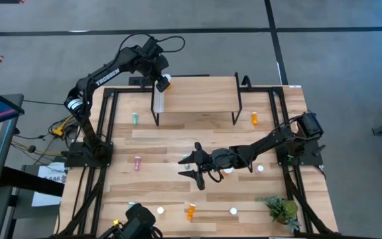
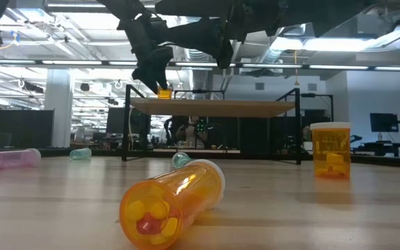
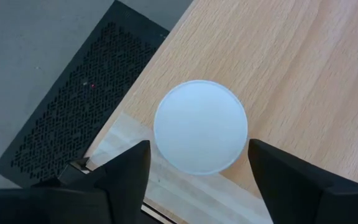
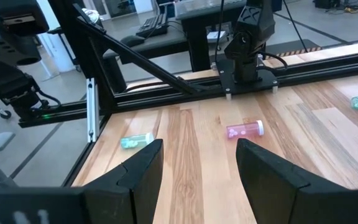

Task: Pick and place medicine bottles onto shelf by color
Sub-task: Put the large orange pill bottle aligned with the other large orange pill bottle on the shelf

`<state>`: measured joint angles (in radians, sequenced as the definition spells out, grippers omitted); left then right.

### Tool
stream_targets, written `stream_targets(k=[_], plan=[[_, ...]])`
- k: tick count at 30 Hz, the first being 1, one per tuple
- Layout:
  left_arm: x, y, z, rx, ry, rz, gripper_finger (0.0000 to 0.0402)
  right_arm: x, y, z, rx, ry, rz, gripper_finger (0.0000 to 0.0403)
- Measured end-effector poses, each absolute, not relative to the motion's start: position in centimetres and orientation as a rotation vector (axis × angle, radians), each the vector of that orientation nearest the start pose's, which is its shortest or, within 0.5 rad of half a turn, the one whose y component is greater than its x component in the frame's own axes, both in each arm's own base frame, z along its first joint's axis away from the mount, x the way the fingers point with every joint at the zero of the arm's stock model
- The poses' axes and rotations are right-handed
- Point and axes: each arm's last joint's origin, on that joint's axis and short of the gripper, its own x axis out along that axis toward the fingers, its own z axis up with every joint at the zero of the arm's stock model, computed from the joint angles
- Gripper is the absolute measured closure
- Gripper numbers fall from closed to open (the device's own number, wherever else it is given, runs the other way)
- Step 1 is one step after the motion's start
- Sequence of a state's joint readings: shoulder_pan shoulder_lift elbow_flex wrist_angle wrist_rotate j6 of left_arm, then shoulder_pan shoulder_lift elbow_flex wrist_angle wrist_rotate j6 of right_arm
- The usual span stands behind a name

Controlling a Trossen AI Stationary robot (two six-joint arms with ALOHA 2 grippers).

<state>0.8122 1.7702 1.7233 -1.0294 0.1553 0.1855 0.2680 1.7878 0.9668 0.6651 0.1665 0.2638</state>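
An overhead picture showed a light-wood worktop [image 1: 178, 139] with two dark robot arms. The left claw [image 1: 162, 82] hovered at the upper left of the frame, over the left end of the small raised shelf [image 1: 197, 96]. Directly beneath it stood an orange bottle [image 2: 163, 92] on the shelf; its round white cap [image 3: 201, 126] sat between the spread fingers [image 3: 126, 171], which were clear of it on both sides. The claw was open, holding nothing.

The step in hand looked like the release of that bottle. To finish well, the claw should rise straight up, fingers held wide, so neither brushes the cap and tips the bottle near the shelf's edge.

The right claw [image 1: 192, 167] waited open and empty near the middle of the worktop, above the wood.

Counted from overhead: one bottle on the shelf. On the worktop, one teal bottle [image 1: 135, 119] at left, one pink bottle [image 1: 137, 162] below it, one orange bottle at right [image 1: 254, 119], one lying orange bottle [image 1: 190, 212] near the bottom. Several small white caps elsewhere were too small to tell by colour. One green plant [image 1: 280, 210] stood at the lower right.
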Motion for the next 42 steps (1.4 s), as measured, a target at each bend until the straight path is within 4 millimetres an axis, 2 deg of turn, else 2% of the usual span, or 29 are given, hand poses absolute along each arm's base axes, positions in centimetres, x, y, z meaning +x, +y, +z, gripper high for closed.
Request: stream_targets(k=[3, 5, 13, 19, 24, 30, 35, 42], plan=[[25.5, 26.1, 32.8, -0.322, 1.023, 0.493, 0.0140, 37.0, 9.7, 20.8, 0.230, 0.164, 0.081, 0.0179], [25.5, 26.2, 33.6, -0.286, 1.013, 0.516, 0.0140, 37.0, 9.7, 20.8, 0.230, 0.164, 0.081, 0.0179], [24.5, 25.3, 38.9, -0.192, 0.956, 0.533, 0.0140, 37.0, 9.7, 20.7, 0.226, 0.172, 0.079, 0.0179], [23.2, 22.8, 41.7, -0.176, 0.819, 0.426, 0.0140, 36.5, 10.0, 20.4, 0.139, 0.247, 0.030, 0.0179], [22.5, 19.7, 42.8, -0.093, 0.662, 0.350, 0.0140, 34.8, 8.6, 22.8, 0.068, 0.289, 0.005, 0.0179], [21.1, 15.7, 41.6, -0.009, 0.465, 0.331, 0.0140, 30.7, 5.2, 25.8, 0.014, 0.273, -0.058, 0.0179], [20.3, 12.5, 39.3, 0.030, 0.272, 0.279, 0.0140, 26.4, 3.2, 26.7, 0.026, 0.243, -0.101, 0.0180], [20.0, 9.5, 34.7, 0.049, 0.158, 0.183, 0.0140, 21.9, 4.2, 27.7, 0.085, 0.135, -0.057, 0.0195]])
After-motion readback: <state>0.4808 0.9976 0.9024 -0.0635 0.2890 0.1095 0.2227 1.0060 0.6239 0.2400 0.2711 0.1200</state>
